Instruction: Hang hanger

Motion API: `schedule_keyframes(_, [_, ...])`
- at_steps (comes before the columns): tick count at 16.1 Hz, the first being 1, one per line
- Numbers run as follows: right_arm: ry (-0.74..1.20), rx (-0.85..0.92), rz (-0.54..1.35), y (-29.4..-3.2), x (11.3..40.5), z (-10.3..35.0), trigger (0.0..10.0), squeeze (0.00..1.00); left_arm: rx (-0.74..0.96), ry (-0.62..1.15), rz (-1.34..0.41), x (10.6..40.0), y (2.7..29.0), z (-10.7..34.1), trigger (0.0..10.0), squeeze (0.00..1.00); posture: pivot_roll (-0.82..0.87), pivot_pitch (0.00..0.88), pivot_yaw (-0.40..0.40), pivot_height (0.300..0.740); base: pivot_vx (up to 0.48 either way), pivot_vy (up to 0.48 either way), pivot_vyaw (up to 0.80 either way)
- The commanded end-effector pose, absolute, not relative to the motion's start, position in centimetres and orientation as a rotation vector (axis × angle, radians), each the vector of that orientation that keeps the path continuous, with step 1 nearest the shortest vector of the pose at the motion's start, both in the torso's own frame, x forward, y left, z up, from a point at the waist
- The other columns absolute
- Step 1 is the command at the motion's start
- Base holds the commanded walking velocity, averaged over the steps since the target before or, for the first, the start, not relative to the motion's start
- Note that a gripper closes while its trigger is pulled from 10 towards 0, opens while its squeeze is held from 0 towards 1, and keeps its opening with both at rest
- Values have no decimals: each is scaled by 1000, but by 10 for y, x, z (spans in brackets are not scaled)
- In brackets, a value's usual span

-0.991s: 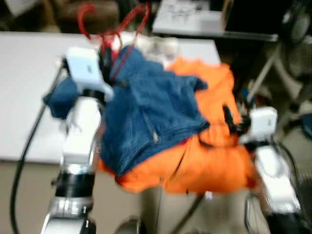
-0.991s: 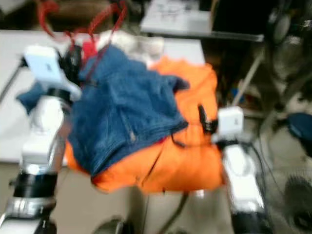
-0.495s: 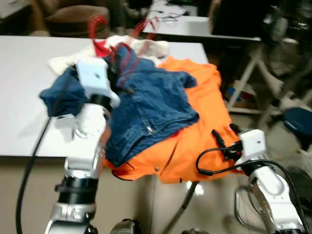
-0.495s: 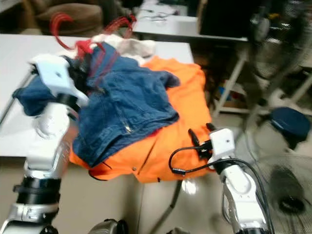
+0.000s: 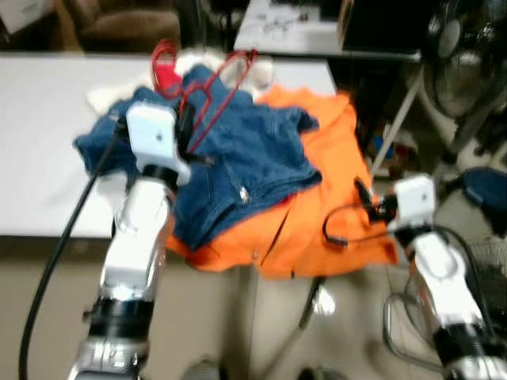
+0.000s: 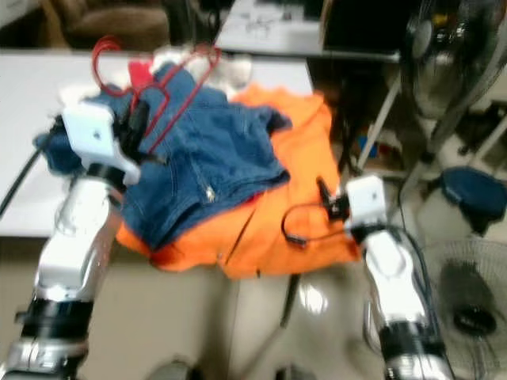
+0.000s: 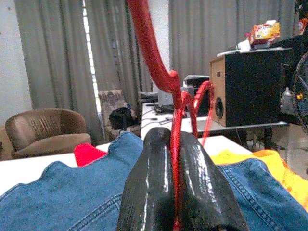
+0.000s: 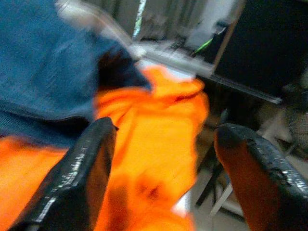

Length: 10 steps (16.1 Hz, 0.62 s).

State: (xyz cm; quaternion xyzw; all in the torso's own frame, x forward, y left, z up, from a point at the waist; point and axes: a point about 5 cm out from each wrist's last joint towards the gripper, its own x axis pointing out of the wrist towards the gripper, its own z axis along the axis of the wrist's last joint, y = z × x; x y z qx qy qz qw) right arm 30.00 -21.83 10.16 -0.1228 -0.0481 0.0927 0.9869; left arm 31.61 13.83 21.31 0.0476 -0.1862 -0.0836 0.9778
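Here, upper left of the frame, the left gripper [image 7: 175,192] is clamped on a red wire hanger [image 5: 212,87] above a blue denim jacket [image 5: 238,158]; the right gripper [image 8: 168,163] gapes beside an orange garment [image 5: 317,229].

Indoor light, moderate, with motion blur in both eye views.
Left wrist view sharpest, backlit by a bright gap in the curtains [image 7: 88,43]; sheen on black fingers [image 7: 149,192]; right wrist view smeared; pale glare on floor [image 5: 323,301].
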Motion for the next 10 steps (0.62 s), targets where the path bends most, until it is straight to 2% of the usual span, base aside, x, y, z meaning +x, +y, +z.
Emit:
schedule_keyframes(1, [-113,-233,201,-217,302,104,10000,1000,130,-400,-164,315,139,218,10000,0,38,58,1,740,0,0,0])
schedule_keyframes(4, [-138,-196,265,-206,303,105,10000,1000,182,-359,-162,317,133,206,10000,0,29,49,-4,740,0,0,0])
schedule_keyframes(8, [-221,-193,227,-199,297,115,10000,1000,161,-347,-206,310,124,202,10000,0,15,53,12,740,0,0,0])
schedule_keyframes(9, [-236,-202,208,-198,296,118,10000,1000,146,-349,-203,307,123,201,10000,0,13,55,12,740,480,0,0])
schedule_keyframes(10, [-245,-198,208,-197,295,119,10000,0,147,-337,-184,307,124,200,10000,0,10,55,12,740,480,0,0])
